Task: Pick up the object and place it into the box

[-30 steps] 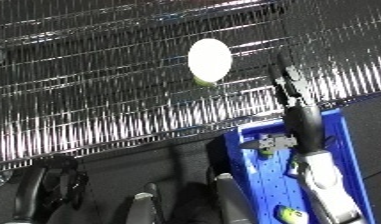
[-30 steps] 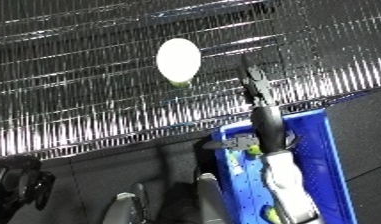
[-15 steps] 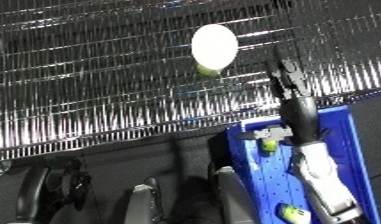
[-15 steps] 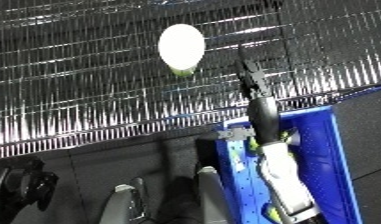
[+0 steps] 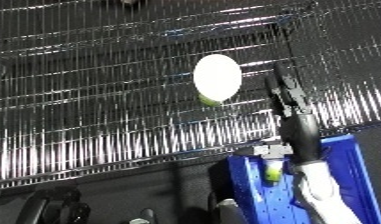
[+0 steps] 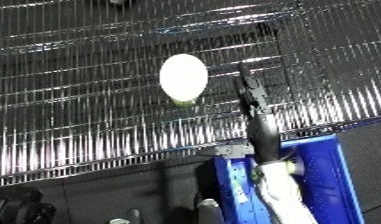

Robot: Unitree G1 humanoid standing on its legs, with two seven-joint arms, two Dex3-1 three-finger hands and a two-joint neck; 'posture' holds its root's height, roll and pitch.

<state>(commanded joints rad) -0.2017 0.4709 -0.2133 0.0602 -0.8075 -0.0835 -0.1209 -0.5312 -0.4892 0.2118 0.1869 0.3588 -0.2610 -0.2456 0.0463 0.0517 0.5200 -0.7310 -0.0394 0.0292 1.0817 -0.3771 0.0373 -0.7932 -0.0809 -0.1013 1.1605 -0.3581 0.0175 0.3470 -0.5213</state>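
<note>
Where wire shelf (image 5: 98, 115) overhangs blue bin (image 5: 257, 195): right hand (image 5: 284, 92), fingers straight.

We look down from the robot's head through two eyes set side by side, both facing forward and down onto a wire rack (image 5: 98, 100) that fills most of each picture. The left eye view and the right eye view share nearly the whole scene: the white oval object (image 5: 217, 76) on the rack, the right hand (image 5: 284, 92) reaching up from the lower right, and the blue bin (image 6: 315, 172) at the bottom. Everything sits a little further left in the right eye view. Both views are tilted, so the rack's wires run slantwise.
</note>
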